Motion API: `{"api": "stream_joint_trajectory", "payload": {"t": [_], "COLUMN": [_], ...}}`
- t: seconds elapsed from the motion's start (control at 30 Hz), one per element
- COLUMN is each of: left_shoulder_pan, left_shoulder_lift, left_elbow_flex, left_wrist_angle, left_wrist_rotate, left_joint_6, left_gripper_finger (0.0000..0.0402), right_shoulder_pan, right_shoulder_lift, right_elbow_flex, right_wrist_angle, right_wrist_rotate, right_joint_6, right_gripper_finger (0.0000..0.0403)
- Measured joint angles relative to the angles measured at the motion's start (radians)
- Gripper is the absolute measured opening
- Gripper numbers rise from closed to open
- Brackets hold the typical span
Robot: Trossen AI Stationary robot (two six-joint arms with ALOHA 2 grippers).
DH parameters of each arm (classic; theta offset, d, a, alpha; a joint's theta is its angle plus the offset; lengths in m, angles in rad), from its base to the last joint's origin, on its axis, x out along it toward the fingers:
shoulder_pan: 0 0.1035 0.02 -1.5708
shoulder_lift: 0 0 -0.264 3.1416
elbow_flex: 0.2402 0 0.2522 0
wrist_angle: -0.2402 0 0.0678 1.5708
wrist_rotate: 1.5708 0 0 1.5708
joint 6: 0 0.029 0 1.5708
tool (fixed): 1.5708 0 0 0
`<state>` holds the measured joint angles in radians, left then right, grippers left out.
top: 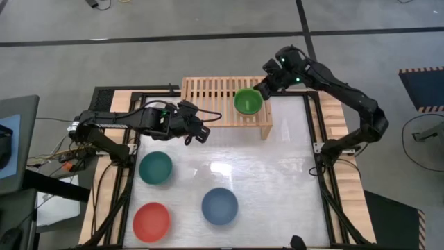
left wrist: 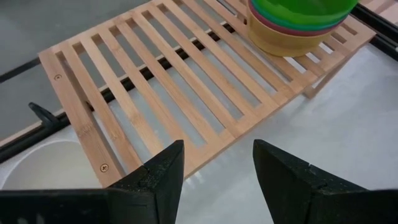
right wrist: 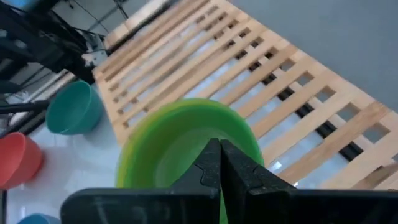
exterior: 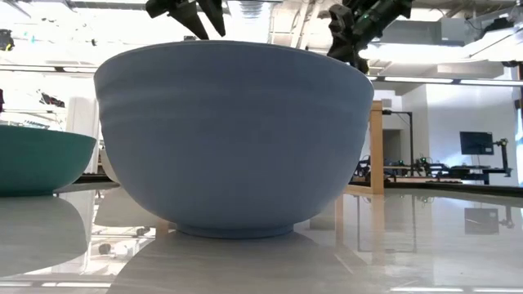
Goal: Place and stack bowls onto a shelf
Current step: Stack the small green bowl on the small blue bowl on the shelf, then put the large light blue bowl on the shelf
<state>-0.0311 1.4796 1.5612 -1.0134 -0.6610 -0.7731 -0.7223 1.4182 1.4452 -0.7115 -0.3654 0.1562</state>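
Note:
The light-wood shelf [top: 218, 101] stands at the table's far side. On its right end sits a stack of bowls with the green bowl [top: 248, 101] on top; pink and yellow bowls show under it in the left wrist view [left wrist: 292, 34]. My right gripper [right wrist: 219, 155] is shut over the green bowl's far right rim [top: 262, 89]. My left gripper [left wrist: 217, 155] is open and empty at the shelf's near edge [top: 201, 132]. The teal bowl [top: 155, 167], red bowl [top: 151, 221] and dark blue bowl [top: 220, 205] rest on the table. A white bowl [left wrist: 37, 168] lies by the shelf's left end. My right gripper's shut fingers [right wrist: 208, 168] point down into the green bowl's hollow [right wrist: 180, 143] from its far right side. The gripper's own body hides the near rim, so I cannot tell whether the fingers touch the bowl.
The shelf's left and middle slats [left wrist: 155, 74] are bare. A black frame [top: 316, 139] runs round the table top. The dark blue bowl [exterior: 237, 139] fills the low view, with the teal bowl [exterior: 37, 159] to its left.

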Motion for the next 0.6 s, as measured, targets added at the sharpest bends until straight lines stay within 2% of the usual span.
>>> {"api": "stream_joint_trajectory", "payload": {"t": [0.3,0.6], "left_shoulder_pan": [0.000,-0.010], "left_shoulder_lift": [0.000,0.000], "left_elbow_flex": [0.000,0.000], "left_wrist_angle": [-0.001,0.036], "left_wrist_rotate": [0.019,0.071], "left_joint_6": [0.004,0.002], "left_gripper_finger": [0.0176,0.0176], "right_shoulder_pan": [0.011,0.079], "right_shoulder_lift": [-0.079,-0.092], "right_elbow_flex": [0.000,0.000], "right_wrist_angle": [0.064,0.066], "right_wrist_rotate": [-0.001,-0.003], "right_joint_6": [0.022,0.053], "right_gripper_finger": [0.0024,0.0025]}}
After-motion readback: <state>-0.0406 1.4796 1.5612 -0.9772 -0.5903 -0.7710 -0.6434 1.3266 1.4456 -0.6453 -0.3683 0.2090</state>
